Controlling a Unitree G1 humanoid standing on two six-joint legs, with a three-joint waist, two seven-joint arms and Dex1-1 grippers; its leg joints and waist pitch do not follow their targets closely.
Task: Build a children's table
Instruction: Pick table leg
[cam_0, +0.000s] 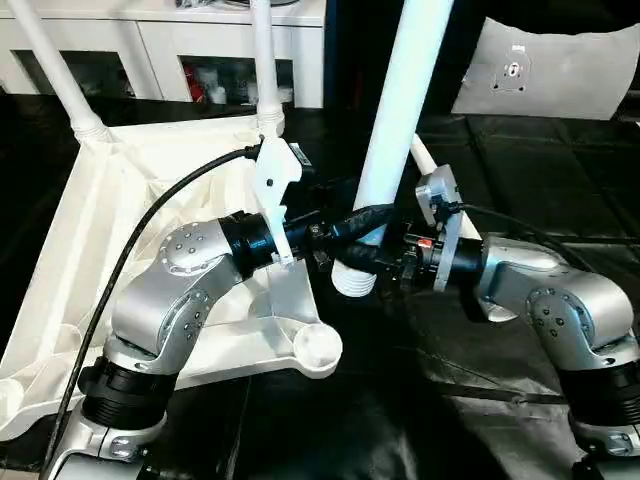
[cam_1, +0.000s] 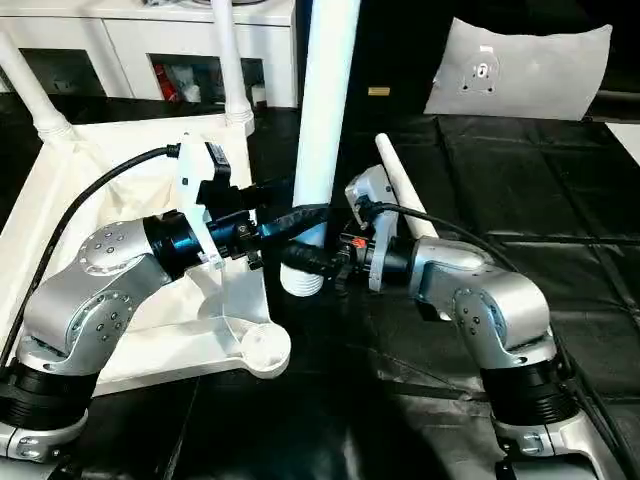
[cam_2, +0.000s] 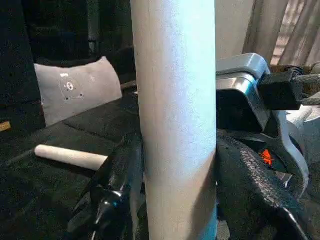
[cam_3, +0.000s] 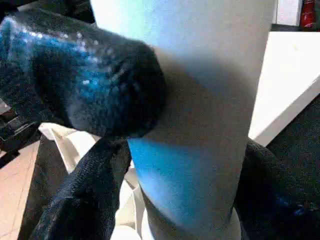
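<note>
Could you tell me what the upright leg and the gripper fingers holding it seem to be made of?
The leg looks like white moulded plastic, smooth and matt, with a ribbed threaded end.

The left gripper fingers look like black rubber or rubbery plastic, going by their finely grained surface; the exact material is uncertain.

i'm working in what looks like an indoor lab or test room: a work surface draped in black sheeting (cam_0: 520, 180), white storage cabinets (cam_0: 160, 50) along the back wall, and curtains (cam_2: 285, 35) behind.
</note>
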